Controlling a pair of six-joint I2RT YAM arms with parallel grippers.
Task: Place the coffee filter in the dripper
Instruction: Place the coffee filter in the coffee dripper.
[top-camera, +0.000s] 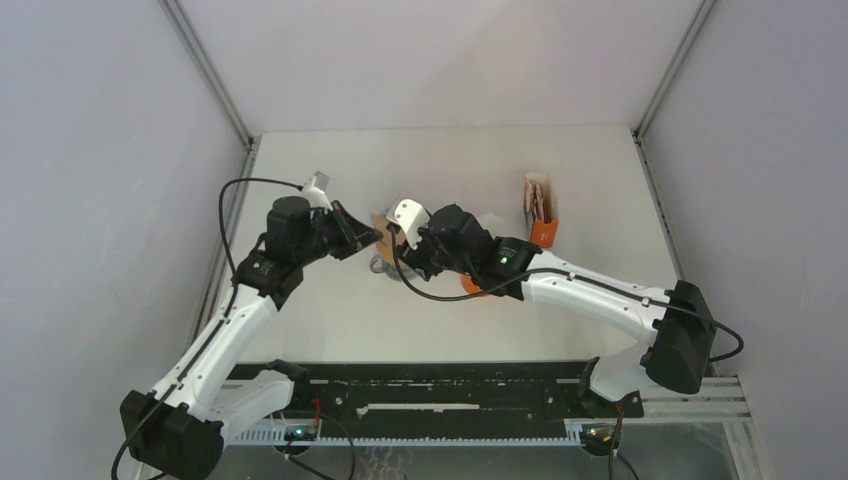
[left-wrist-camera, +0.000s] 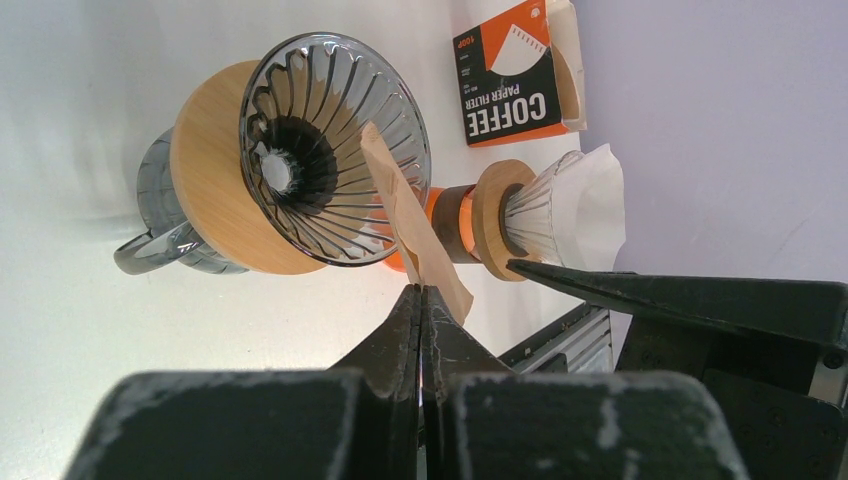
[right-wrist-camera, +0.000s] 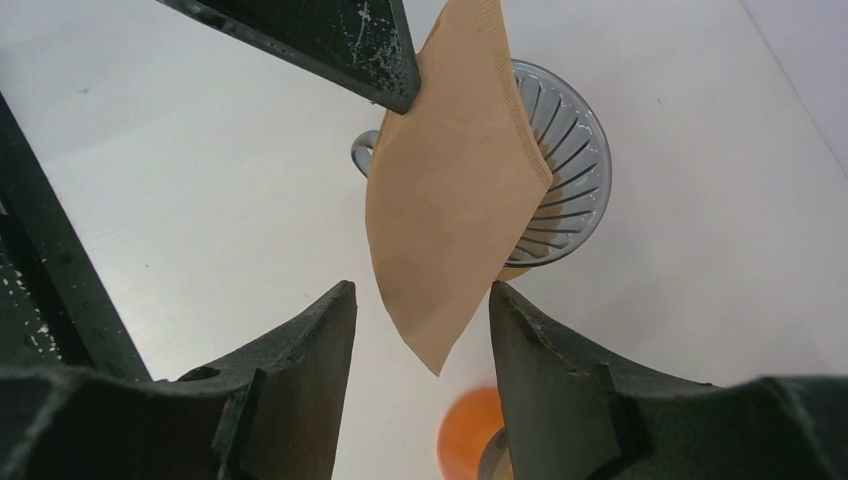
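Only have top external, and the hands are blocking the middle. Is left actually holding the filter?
Observer: Yes. The left wrist view shows the left hand shut on one edge of the brown filter.
Operator: Right hand?
Observer: The right hand is open, with the filter's lower corner hanging between its fingers.
Operator: Dripper empty?
Observer: Yes, the glass dripper has nothing inside. The only seated filter is a white filter in a second dripper to the right of it.
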